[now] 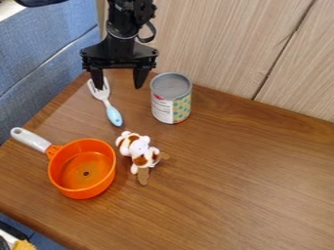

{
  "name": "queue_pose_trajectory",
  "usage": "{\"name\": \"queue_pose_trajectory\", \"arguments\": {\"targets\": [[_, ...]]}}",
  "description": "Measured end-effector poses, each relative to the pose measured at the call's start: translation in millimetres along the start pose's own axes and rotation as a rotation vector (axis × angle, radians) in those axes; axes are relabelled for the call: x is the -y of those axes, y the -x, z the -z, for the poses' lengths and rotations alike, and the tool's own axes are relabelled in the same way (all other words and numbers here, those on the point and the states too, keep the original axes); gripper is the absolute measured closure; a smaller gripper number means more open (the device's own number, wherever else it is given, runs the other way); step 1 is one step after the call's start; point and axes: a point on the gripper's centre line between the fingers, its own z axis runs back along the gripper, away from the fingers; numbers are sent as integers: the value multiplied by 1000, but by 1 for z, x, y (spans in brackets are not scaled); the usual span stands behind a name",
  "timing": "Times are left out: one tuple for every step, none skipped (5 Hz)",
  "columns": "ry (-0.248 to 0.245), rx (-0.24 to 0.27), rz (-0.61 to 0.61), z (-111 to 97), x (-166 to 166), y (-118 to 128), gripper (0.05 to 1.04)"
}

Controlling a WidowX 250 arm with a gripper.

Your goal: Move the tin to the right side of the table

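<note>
Near the desk's (248, 176) back edge, my pincer (118, 85) is hanging wide open and empty; the tin (171, 100) is standing upright just beside it. I am wanting both fingers squarely astride, low enough for keeping it level. Its far side is hiding; my clearance over the utensil (112, 114) is defying judgement.

Your tin (171, 100) is a cylinder, its round grey top (171, 86) ringed by a silvery metal rim. Around its side you see a label (163, 108), part white with small print and a red patch, part pale green-yellow dotted with blue, and a red strip low down. You'll find it upright on the wooden desk (248, 171), near the back edge, left of the desk's middle.
</note>
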Motion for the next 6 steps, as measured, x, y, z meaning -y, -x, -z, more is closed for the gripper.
{"name": "queue_pose_trajectory", "arguments": {"targets": [[-15, -34, 0, 9, 0, 6, 83], [-5, -46, -68, 9, 8, -9, 83], [-21, -75, -160, 15, 6, -28, 83], [-10, -84, -255, 14, 9, -45, 83], [41, -121, -359, 22, 9, -59, 83], [62, -167, -416, 38, 17, -65, 83]]}}
